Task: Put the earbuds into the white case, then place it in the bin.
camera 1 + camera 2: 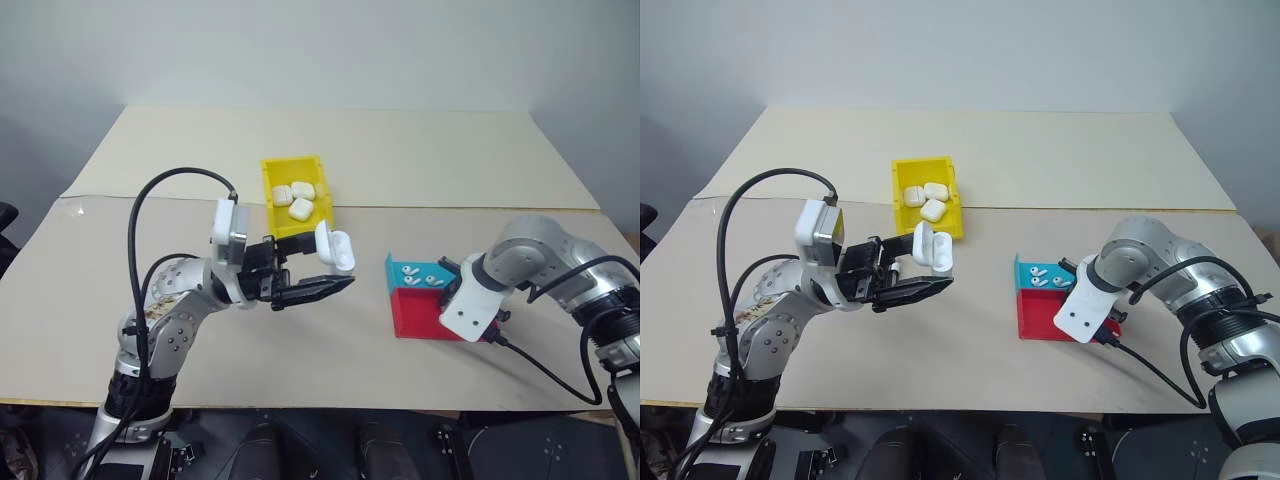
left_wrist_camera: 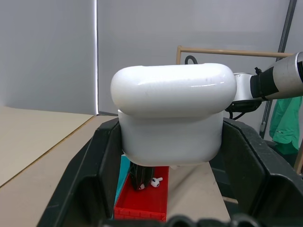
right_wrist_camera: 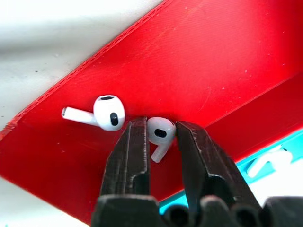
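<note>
My left gripper holds the white case above the table, its lid flipped open; the black fingers clamp the case from both sides. My right gripper points down into the red tray, and its two fingertips pinch the head of one earbud. A second earbud lies loose on the tray floor just beside them. The yellow bin stands behind the left gripper.
Three white cases lie inside the yellow bin. A shallow blue tray with more earbuds adjoins the far side of the red tray. Black cables loop off both arms.
</note>
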You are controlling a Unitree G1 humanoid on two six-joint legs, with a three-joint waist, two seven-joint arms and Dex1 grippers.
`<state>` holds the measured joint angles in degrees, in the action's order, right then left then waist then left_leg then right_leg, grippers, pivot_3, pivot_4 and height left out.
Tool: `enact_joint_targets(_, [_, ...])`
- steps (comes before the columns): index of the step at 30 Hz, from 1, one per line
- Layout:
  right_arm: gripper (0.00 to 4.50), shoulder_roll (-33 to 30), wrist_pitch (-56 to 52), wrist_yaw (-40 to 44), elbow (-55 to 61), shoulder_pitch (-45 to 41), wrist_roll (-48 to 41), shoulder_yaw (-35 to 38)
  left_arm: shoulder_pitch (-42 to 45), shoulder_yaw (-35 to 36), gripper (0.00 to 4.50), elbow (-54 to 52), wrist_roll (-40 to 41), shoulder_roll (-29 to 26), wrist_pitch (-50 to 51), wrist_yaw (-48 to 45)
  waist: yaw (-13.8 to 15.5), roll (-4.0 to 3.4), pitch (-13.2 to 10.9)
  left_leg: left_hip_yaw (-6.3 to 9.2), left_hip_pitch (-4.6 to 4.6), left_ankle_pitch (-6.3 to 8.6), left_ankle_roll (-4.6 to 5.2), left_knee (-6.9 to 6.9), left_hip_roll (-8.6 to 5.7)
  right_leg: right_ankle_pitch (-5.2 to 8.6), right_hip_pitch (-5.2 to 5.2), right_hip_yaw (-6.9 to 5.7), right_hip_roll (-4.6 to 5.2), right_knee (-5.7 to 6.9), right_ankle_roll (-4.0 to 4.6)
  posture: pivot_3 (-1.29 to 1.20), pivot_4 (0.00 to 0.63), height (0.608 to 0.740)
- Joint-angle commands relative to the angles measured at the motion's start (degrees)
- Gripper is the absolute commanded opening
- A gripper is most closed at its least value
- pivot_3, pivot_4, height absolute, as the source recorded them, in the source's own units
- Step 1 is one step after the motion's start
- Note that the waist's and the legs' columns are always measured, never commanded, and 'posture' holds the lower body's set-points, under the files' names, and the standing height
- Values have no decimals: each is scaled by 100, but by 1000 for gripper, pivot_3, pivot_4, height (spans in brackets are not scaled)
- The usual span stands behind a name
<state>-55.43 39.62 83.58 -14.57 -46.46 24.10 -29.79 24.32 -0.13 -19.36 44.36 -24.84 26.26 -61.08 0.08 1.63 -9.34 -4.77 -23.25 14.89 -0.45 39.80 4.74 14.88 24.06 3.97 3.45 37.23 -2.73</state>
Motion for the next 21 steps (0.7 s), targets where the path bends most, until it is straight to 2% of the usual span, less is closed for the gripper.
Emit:
enact_joint_targets(1, [660, -102, -7, -14, 183, 43, -34, 88, 20, 87, 2800, -205, 76, -24, -104, 15, -1, 0, 0, 0, 0, 0, 0, 0, 0, 0, 0, 0, 0, 0, 0, 0, 150, 740])
enact_joint_targets(5, [660, -141, -116, -27, 299, 147, -163, 160, 28, 82, 2800, -195, 87, -27, -97, -1, -3, 0, 0, 0, 0, 0, 0, 0, 0, 0, 0, 0, 0, 0, 0, 0, 150, 740])
enact_joint_targets(9, [660, -74, -967, 274, 794, 308, -948, 386, 60, 77, 2800, -158, 81, -30, -96, -20, 0, 0, 0, 0, 0, 0, 0, 0, 0, 0, -1, 0, 0, 0, 0, 0, 150, 740])
enact_joint_targets(14, [660, -55, -2849, 669, 1551, 436, -2330, 858, 117, 106, 2800, -73, 79, -57, -84, -55, -4, 0, 0, 1, 0, 0, 0, 1, 0, 0, 0, 1, 0, 5, 1, 0, 150, 740])
enact_joint_targets(19, [660, 98, -4502, 45, 1921, 677, -3066, 1568, 212, 82, 2800, 83, 78, -36, -72, -118, 30, 0, 0, 2, 1, 0, 1, 2, 0, 0, -3, -1, 0, 4, 1, 0, 150, 740])
enact_joint_targets(21, [660, 182, -5367, -156, 2138, 742, -3672, 2020, 269, 67, 2800, 158, 70, -22, -90, -170, 49, 0, 0, 2, -1, 0, 1, 2, -1, 0, -1, -1, 0, 4, 1, 0, 150, 740])
